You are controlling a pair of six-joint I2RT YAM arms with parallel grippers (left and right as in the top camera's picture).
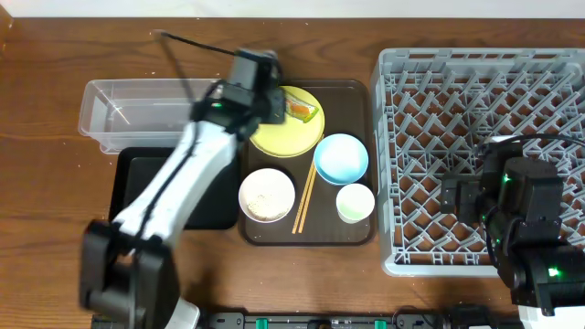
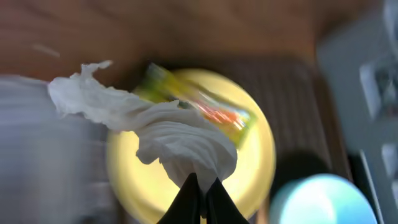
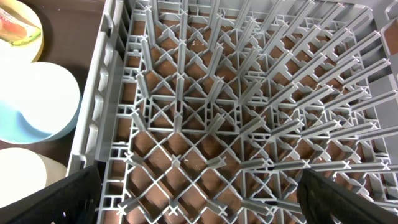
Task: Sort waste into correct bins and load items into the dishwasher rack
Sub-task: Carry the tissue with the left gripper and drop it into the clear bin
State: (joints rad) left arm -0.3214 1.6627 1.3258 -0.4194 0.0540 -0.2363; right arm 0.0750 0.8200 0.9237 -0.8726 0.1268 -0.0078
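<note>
My left gripper (image 1: 266, 90) (image 2: 200, 194) is shut on a crumpled white tissue (image 2: 177, 134) and holds it over the yellow plate (image 1: 281, 135) (image 2: 261, 155). The green-yellow wrapper (image 1: 303, 111) (image 2: 214, 111) lies on that plate. A light-blue bowl (image 1: 341, 157) (image 2: 317, 199), a white bowl with rice (image 1: 267, 194), a pale cup (image 1: 355, 202) and chopsticks (image 1: 304, 196) sit on the brown serving tray (image 1: 364, 91). My right gripper (image 1: 475, 196) (image 3: 199, 199) is open and empty above the floor of the grey rack (image 1: 484, 91) (image 3: 236, 93).
The clear tub (image 1: 137, 110) stands left of the plate, blurred in the left wrist view (image 2: 37, 143). The black tray (image 1: 137, 183) lies in front of it, partly under my left arm. The right wrist view shows the blue bowl (image 3: 31, 109) beyond the rack wall.
</note>
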